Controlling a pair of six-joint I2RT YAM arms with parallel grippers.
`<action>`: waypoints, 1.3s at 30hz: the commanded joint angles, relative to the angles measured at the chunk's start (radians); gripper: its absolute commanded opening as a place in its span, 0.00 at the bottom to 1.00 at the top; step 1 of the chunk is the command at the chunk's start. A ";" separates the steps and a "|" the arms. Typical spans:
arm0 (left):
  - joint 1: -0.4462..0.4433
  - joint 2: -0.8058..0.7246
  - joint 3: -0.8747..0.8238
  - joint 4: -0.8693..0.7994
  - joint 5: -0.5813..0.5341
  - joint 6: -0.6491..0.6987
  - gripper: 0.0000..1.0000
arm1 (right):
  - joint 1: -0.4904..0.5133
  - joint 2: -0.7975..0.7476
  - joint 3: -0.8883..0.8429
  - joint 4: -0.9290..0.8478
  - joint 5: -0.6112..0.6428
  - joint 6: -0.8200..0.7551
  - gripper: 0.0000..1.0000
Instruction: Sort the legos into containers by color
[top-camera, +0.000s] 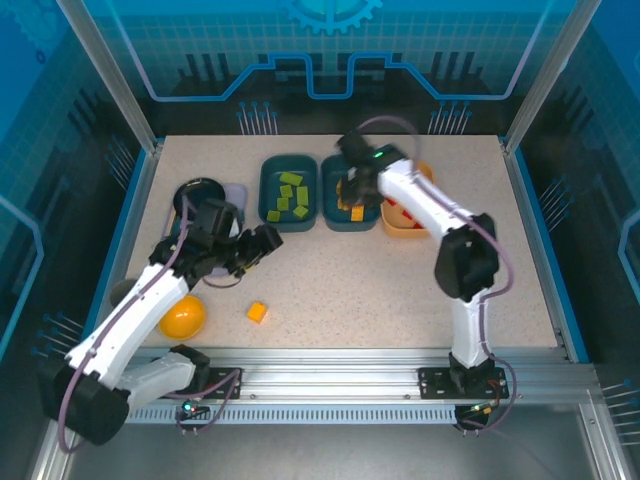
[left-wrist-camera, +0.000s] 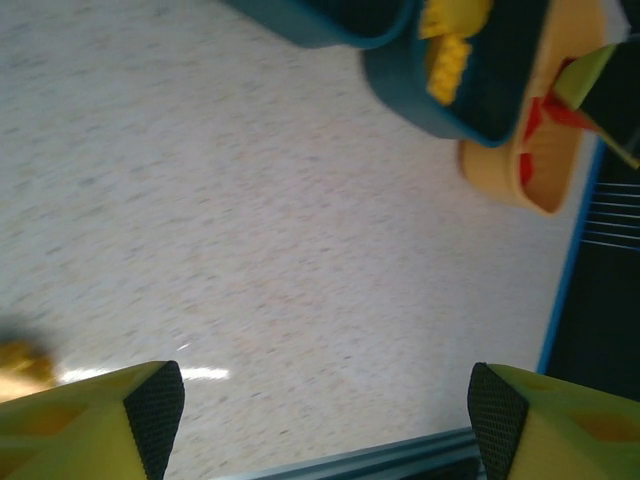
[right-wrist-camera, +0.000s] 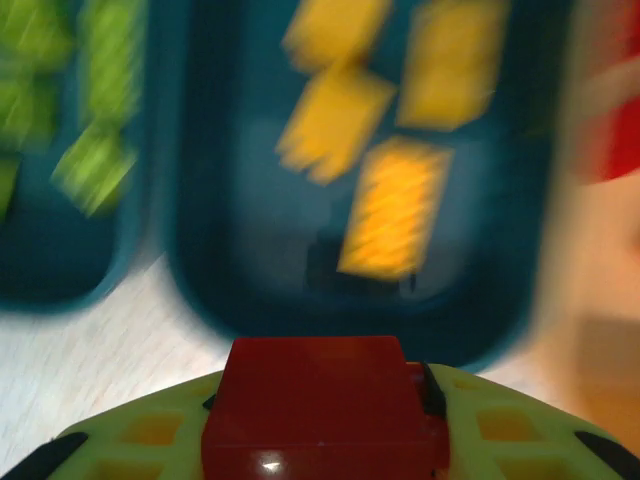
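1. One red lego (right-wrist-camera: 318, 400), a glossy, blocky brick, sits clamped between the right gripper's (top-camera: 352, 183) fingers, above the middle tray's near rim.
2. One yellow-orange lego (top-camera: 257, 313) lies loose on the table (top-camera: 350, 285), near the front edge.
3. Three trays stand in a row at the back. The left teal tray (top-camera: 263, 200) holds green legos (top-camera: 290, 195). The middle teal tray (top-camera: 325, 200) holds yellow legos (top-camera: 357, 212). The orange tray (top-camera: 405, 233), just beside it on the right, holds red legos (top-camera: 394, 208).
4. Right arm reaches far forward, its elbow out to the right and its wrist bent over the middle tray.
5. Left arm stretches over the table's left side. The left gripper (left-wrist-camera: 325, 420) points right, with its jaws wide apart and empty above bare table.
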 joint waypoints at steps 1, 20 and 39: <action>-0.037 0.089 0.091 0.122 0.052 0.006 0.78 | -0.113 0.053 0.042 -0.024 0.035 0.021 0.30; -0.104 0.328 0.262 0.194 0.077 0.026 0.78 | -0.333 0.437 0.452 -0.083 0.058 0.829 0.30; -0.105 0.199 0.209 0.120 0.047 0.036 0.78 | -0.351 0.491 0.527 -0.124 0.048 0.927 0.66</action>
